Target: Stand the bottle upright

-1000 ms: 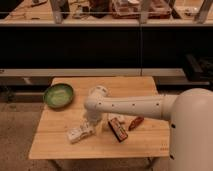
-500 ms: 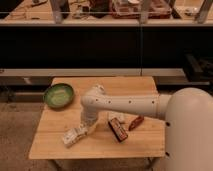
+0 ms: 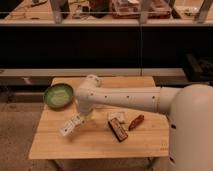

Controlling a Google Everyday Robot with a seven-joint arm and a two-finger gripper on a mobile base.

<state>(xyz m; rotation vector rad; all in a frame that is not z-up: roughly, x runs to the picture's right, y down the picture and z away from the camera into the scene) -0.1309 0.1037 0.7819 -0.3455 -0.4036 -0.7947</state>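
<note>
Camera view showed one light wooden table [image 3: 100, 146] in the lower middle of the frame, and I counted five loose things on it. One green bowl [image 3: 58, 95] sat at the table's upper left corner. One bottle [image 3: 71, 125], white with a pale label, lay slantwise at left of centre, its lower end toward the bottom left and its upper end against the gripper [image 3: 83, 116]. It was not upright. Right of centre there were one small white packet [image 3: 116, 116], one dark bar [image 3: 118, 130] just below and touching it, and one reddish-brown piece [image 3: 136, 121] just beside the bar to the right.

One white arm [image 3: 125, 98] reached in from the robot's body [image 3: 192, 130] at the right edge, bent down at mid-table, and ended in the gripper at the bottle's upper end. Whether the gripper clasped the bottle or only met it, I could not tell.
</note>
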